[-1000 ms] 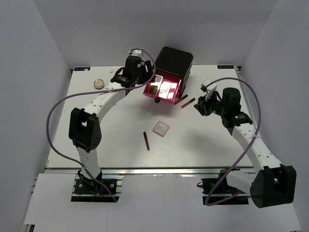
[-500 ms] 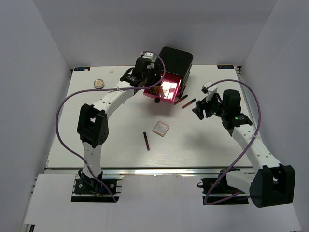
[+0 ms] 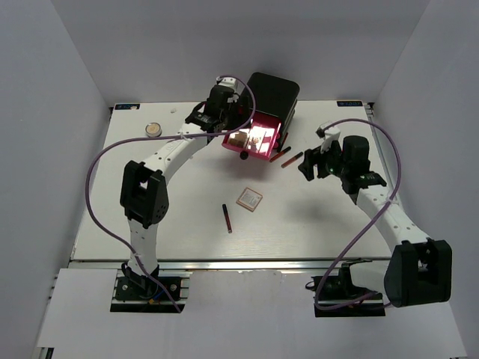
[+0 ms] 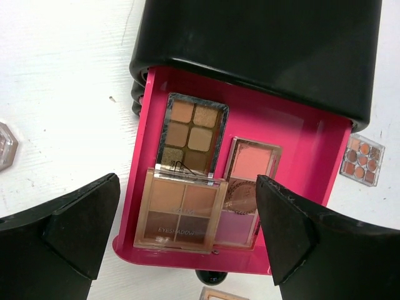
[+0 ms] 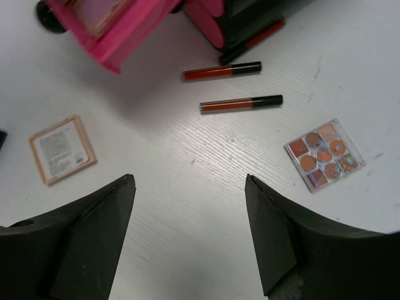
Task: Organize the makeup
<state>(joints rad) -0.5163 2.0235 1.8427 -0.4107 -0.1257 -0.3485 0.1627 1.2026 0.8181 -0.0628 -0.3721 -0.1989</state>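
Left tool (image 4: 187, 234) gapes empty over three palettes (image 4: 190, 134) in the pink drawer (image 4: 306, 144); right tool (image 5: 187, 244), open and empty, hovers with two red sticks (image 5: 240, 103) at twelve o'clock.

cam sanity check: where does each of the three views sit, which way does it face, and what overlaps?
Top external: fixed above and behind the bases, facing down on the table; left arm and right arm show whole.
Left wrist: behind the left gripper, facing down into the open pink drawer; its black fingers flank the bottom.
Right wrist: behind the right gripper, facing down at the table beside the drawer; its fingers at the bottom.
Shared: both wrist views catch the nine-pan palette.
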